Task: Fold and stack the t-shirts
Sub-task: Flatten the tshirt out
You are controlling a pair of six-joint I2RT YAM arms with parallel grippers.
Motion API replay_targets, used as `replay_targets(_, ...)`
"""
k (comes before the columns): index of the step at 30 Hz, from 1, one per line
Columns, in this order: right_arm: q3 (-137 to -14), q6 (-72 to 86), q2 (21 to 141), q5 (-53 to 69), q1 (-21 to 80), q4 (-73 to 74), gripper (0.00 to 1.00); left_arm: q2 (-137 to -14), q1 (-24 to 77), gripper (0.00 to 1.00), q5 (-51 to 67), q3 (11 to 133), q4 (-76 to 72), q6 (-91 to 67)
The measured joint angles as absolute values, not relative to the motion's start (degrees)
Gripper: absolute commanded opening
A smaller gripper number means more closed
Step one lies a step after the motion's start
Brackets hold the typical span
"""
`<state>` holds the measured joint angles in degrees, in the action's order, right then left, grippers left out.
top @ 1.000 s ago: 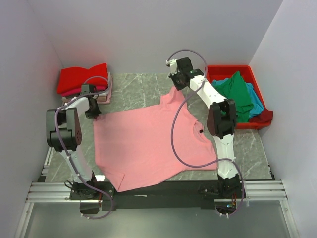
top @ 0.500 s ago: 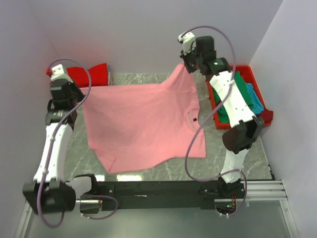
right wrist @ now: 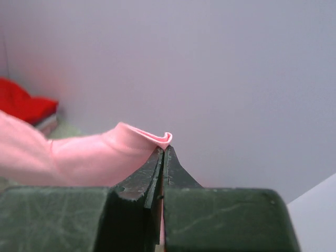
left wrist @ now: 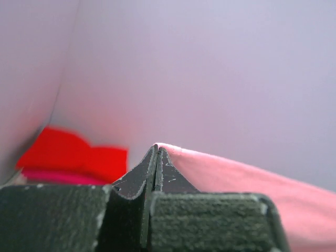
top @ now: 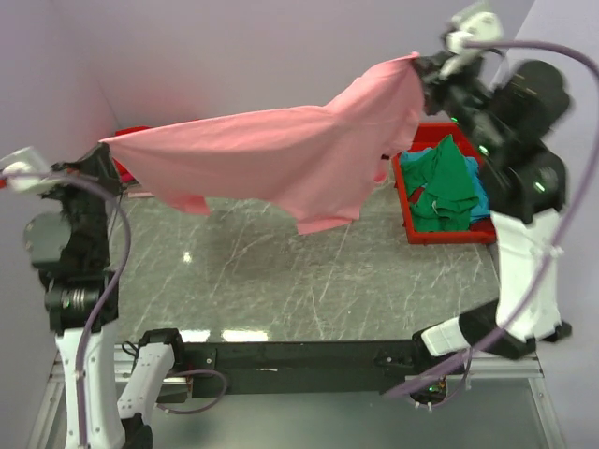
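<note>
The light pink t-shirt [top: 281, 154] hangs stretched in the air between both arms, high above the table. My left gripper [top: 105, 148] is shut on its left corner; in the left wrist view [left wrist: 157, 149] the pink cloth [left wrist: 252, 181] runs off to the right. My right gripper [top: 421, 64] is shut on its right corner; in the right wrist view [right wrist: 164, 148] the cloth [right wrist: 89, 155] folds over the tips. A green t-shirt [top: 445, 178] and a teal-blue one [top: 480, 192] lie in the bin. A red folded t-shirt [left wrist: 73, 155] lies at the back left.
A rigid red plastic bin [top: 449, 234] stands at the right on the grey marble table [top: 299, 281]. Pale walls close the left, back and right sides. The black rail [top: 299, 355] runs along the near edge.
Both arms have risen sharply and lifted the pink t-shirt off the table; it went from lying flat to hanging stretched in the air.
</note>
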<state>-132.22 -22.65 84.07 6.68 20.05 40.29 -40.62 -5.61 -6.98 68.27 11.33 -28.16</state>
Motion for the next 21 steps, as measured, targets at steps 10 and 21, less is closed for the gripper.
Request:
replay_targets(10,-146.34,-21.78,75.79,6.46,20.75,38.30,0.00,-33.82,-5.58,0.01,-2.85,81.10,7.75,-31.38)
replay_targets(21,-130.85,-23.79,73.89,2.61,20.56,30.65,0.00,-33.56,-5.58,0.01,-1.78,69.65,6.90,-32.25)
